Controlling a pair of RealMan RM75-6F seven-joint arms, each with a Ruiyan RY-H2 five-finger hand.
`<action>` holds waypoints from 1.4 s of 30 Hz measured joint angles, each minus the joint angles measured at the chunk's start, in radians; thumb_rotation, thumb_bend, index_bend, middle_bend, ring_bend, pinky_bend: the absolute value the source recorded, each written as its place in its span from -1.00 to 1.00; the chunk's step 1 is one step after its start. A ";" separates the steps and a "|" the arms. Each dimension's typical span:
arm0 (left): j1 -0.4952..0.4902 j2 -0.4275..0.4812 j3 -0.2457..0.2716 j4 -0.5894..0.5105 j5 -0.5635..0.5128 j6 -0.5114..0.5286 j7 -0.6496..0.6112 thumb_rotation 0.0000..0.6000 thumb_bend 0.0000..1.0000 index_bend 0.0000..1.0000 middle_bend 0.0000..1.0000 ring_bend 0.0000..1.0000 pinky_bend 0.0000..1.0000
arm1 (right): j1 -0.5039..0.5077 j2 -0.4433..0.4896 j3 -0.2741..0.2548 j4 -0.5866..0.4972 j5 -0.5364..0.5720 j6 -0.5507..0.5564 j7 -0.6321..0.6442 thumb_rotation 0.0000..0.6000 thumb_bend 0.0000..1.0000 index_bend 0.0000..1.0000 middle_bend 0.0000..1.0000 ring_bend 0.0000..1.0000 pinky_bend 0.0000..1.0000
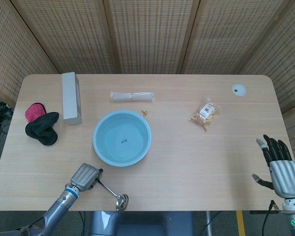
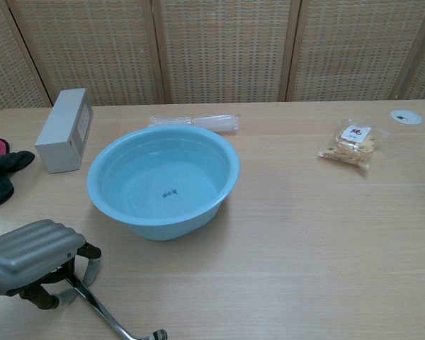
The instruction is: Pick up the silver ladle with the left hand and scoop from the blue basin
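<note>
My left hand [image 1: 83, 177] [image 2: 34, 253] sits at the table's near left edge, its fingers curled around the handle of the silver ladle [image 1: 109, 192] [image 2: 103, 315]. The ladle slants toward the front edge, its bowl [image 1: 121, 201] hanging at or just past that edge. The blue basin [image 1: 122, 138] [image 2: 163, 181] stands just beyond the hand, a little to its right, with a small dark mark on its bottom. My right hand [image 1: 280, 168] rests at the near right corner with its fingers spread and nothing in them; the chest view does not show it.
A grey box [image 1: 71, 98] [image 2: 64, 129] stands at the left, with a black and pink cloth [image 1: 41, 124] beside it. A clear plastic packet [image 1: 132, 96] lies behind the basin. A snack bag [image 1: 204, 114] and a white disc [image 1: 239, 89] sit at the right.
</note>
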 measured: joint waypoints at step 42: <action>-0.088 0.409 -0.069 -0.380 0.129 0.074 -0.305 1.00 0.61 0.85 0.90 0.90 1.00 | 0.001 -0.001 -0.001 -0.002 0.000 0.001 0.001 1.00 -1.00 -1.00 -1.00 -1.00 -1.00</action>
